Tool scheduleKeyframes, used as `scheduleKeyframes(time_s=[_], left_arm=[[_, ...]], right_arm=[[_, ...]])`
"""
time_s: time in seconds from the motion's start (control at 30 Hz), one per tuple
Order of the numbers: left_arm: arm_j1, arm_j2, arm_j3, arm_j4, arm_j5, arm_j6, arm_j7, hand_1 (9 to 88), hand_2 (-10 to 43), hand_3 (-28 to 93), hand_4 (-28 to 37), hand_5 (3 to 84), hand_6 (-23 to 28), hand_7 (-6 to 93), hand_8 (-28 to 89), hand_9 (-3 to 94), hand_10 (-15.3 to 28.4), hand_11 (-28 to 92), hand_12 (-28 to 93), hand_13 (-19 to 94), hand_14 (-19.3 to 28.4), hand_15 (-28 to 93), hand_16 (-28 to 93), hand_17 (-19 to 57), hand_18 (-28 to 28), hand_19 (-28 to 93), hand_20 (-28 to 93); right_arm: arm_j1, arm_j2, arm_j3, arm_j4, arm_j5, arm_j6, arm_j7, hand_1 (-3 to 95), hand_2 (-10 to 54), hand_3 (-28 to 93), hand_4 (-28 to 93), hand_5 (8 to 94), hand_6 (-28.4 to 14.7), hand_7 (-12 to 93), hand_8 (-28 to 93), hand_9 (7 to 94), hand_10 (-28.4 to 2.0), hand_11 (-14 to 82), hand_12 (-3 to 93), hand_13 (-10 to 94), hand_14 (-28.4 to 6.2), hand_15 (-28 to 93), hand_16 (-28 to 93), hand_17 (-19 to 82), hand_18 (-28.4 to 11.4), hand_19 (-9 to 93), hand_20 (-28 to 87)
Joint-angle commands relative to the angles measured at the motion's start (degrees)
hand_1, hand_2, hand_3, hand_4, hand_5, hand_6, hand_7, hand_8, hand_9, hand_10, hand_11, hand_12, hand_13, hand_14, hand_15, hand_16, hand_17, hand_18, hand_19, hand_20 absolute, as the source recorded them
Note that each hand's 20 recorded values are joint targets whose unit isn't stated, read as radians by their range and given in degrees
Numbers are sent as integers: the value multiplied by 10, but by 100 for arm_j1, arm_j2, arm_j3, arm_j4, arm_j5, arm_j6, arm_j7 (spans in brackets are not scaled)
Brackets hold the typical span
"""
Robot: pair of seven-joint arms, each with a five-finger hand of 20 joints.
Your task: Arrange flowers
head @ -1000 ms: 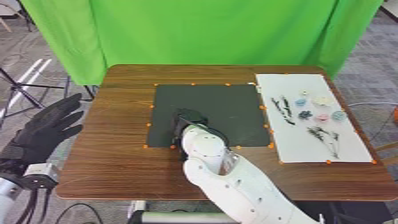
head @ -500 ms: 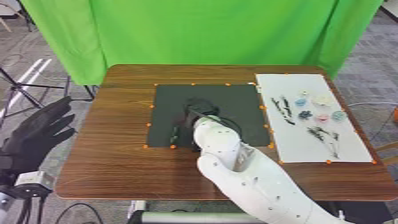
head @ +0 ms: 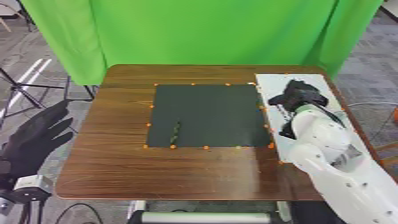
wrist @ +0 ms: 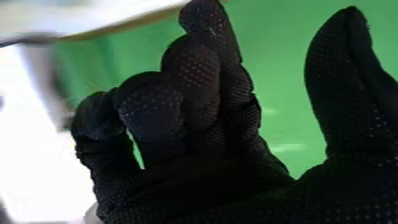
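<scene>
Right hand, loosely open, hovers over the white sheet, frame right, likely to fetch more; the sprig on the black sheet probably anchors the arrangement.

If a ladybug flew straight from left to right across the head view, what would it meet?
The robot's left hand → the thin dark green sprig lying on the black sheet → the robot's right hand over the white sheet.
</scene>
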Motion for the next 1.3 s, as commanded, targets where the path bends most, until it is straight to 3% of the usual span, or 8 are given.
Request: scheduleKeyframes(time_s=[0.03, 0.3, 0.47, 0.63, 0.77, 0.87, 0.93, 1.3], left_arm=[[78, -96, -48, -21, 38, -48, 15, 245, -92, 672, -265, 207, 4, 159, -82, 155, 77, 42, 251, 110, 102, 52, 125, -133, 175, 309, 100], [75, -83, -72, -13, 22, -81, -20, 245, -91, 672, -265, 206, 4, 160, -82, 154, 77, 43, 250, 111, 104, 57, 126, -132, 175, 310, 100], [109, -62, -50, -17, 2, -43, 3, 246, -91, 672, -266, 207, 4, 160, -82, 154, 78, 43, 249, 111, 104, 59, 125, -130, 175, 310, 100], [113, -115, -57, -29, 16, -43, -13, 246, -90, 673, -266, 206, 4, 160, -82, 155, 77, 43, 249, 112, 104, 61, 125, -130, 175, 311, 101], [114, -124, -55, -24, 15, -48, -18, 245, -90, 675, -267, 206, 4, 160, -83, 155, 77, 43, 249, 112, 104, 65, 124, -131, 175, 311, 101], [119, -138, -51, -31, 24, -45, -8, 245, -89, 674, -268, 206, 4, 160, -82, 155, 78, 43, 249, 112, 105, 67, 123, -131, 175, 312, 101], [153, -83, -35, -26, -12, 0, 24, 244, -89, 675, -268, 206, 3, 160, -82, 155, 78, 43, 249, 112, 105, 67, 122, -131, 175, 312, 101], [136, -128, -22, -36, 6, -8, -7, 244, -87, 675, -269, 206, 4, 161, -82, 155, 77, 42, 249, 112, 105, 69, 120, -131, 176, 313, 101]], right_arm=[[-1346, 1165, 1176, -44, 89, -294, 540, 224, -84, 768, -254, 658, -35, 445, -117, 717, -128, 545, 430, 669, -114, 756, 347, 287, -232, 860, 494], [-2223, 1303, 2033, -423, 312, -763, 683, 192, -95, 757, -280, 618, -41, 460, -129, 691, -130, 556, 437, 639, -120, 760, 347, 264, -235, 843, 511], [-2348, 1168, 2265, -359, 993, -1389, 831, 195, -95, 692, -282, 589, -51, 439, -131, 648, -136, 550, 436, 604, -129, 750, 343, 237, -242, 821, 524], [-2438, 1055, 2361, -228, 1240, -1519, 788, 237, -95, 589, -283, 563, -61, 411, -126, 612, -147, 539, 425, 564, -137, 739, 322, 213, -244, 801, 538], [-2471, 1028, 2308, -129, 1163, -1421, 699, 239, -95, 577, -283, 557, -65, 401, -122, 601, -149, 536, 419, 552, -138, 736, 314, 210, -245, 797, 544], [-2398, 1013, 2111, -12, 979, -1360, 586, 206, -95, 659, -283, 557, -63, 404, -122, 604, -149, 539, 411, 556, -136, 737, 303, 211, -244, 796, 545], [-2366, 991, 1958, 63, 817, -1209, 481, 211, -95, 691, -282, 558, -58, 416, -124, 607, -146, 544, 409, 571, -131, 741, 302, 215, -242, 798, 545], [-2141, 915, 1359, 204, 379, -985, 77, 267, -95, 737, -283, 591, -36, 463, -141, 654, -132, 564, 411, 615, -112, 752, 312, 248, -236, 822, 542]])
